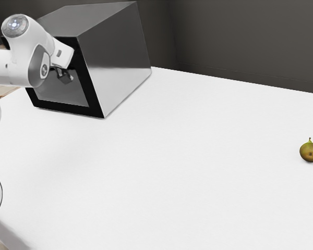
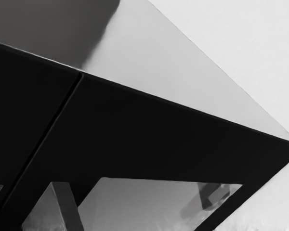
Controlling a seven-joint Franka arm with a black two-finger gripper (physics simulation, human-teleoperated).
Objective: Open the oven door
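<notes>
In the exterior view, the black gripper (image 1: 65, 76) is at the front of the grey metal oven (image 1: 117, 62), over the upper part of its glass window (image 1: 60, 95). The black-framed oven door (image 1: 95, 103) looks shut. Up close in the wrist view, the door (image 2: 154, 137) lies flush beside a black panel (image 2: 29, 86), with a thin seam between them. A grey angled bar, apparently the handle (image 2: 67, 204), stands out from the door near the seam. Whether the gripper touches it cannot be told.
A greenish-brown round fruit (image 1: 310, 151) sits on the white table (image 1: 198, 172) at the exterior view's right, far from the oven. A dark wall (image 1: 240, 41) rises behind the table. The oven's side wall (image 2: 149, 62) runs back from its front edge.
</notes>
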